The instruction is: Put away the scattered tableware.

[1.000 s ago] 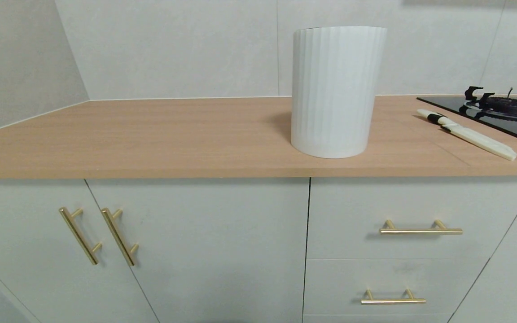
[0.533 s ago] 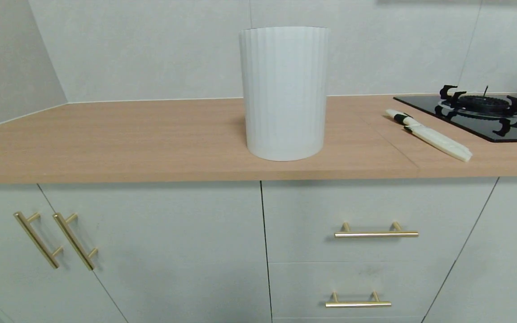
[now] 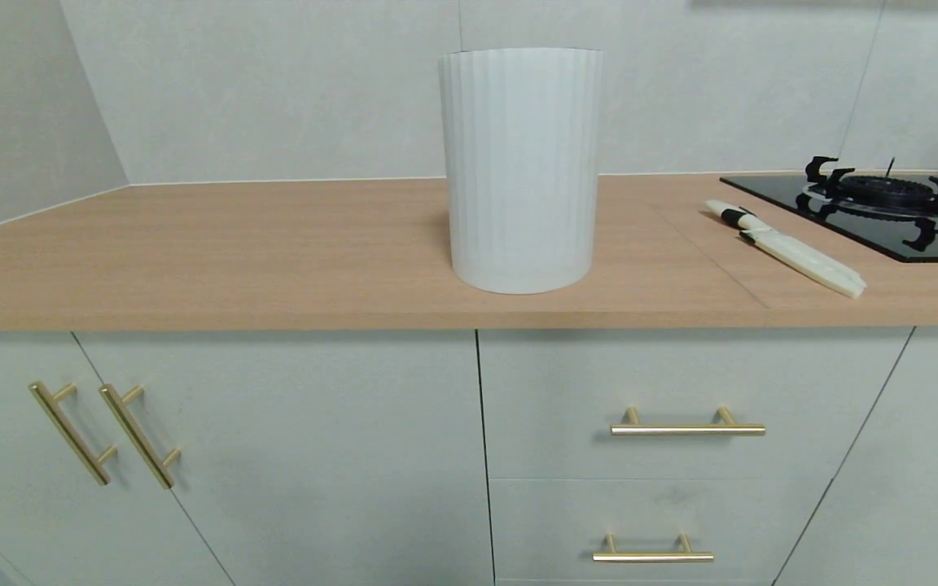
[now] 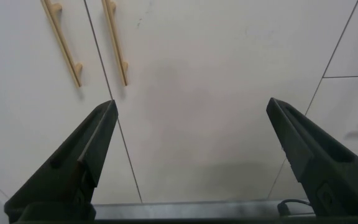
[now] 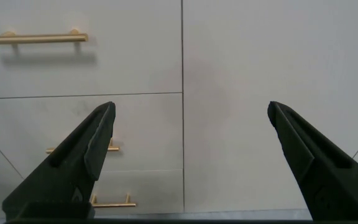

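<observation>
White ribbed canister (image 3: 520, 171) and cream knife (image 3: 786, 248) sit slightly further right than half a second ago because my head camera shifted, not them. I can't see inside the canister. The knife lies on the wooden table (image 3: 233, 244) between canister and hob (image 3: 884, 207). My left pincer (image 4: 191, 102) and right pincer (image 5: 191, 106) are spread wide and empty, facing the cabinet fronts (image 4: 185, 74) below, well apart from it.

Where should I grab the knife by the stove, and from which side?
Probably the black-banded handle end, the end farthest from the counter edge. The knife lies flat and slanted on the countertop, so come straight down with the open right gripper, jaws across its narrow width.
</observation>
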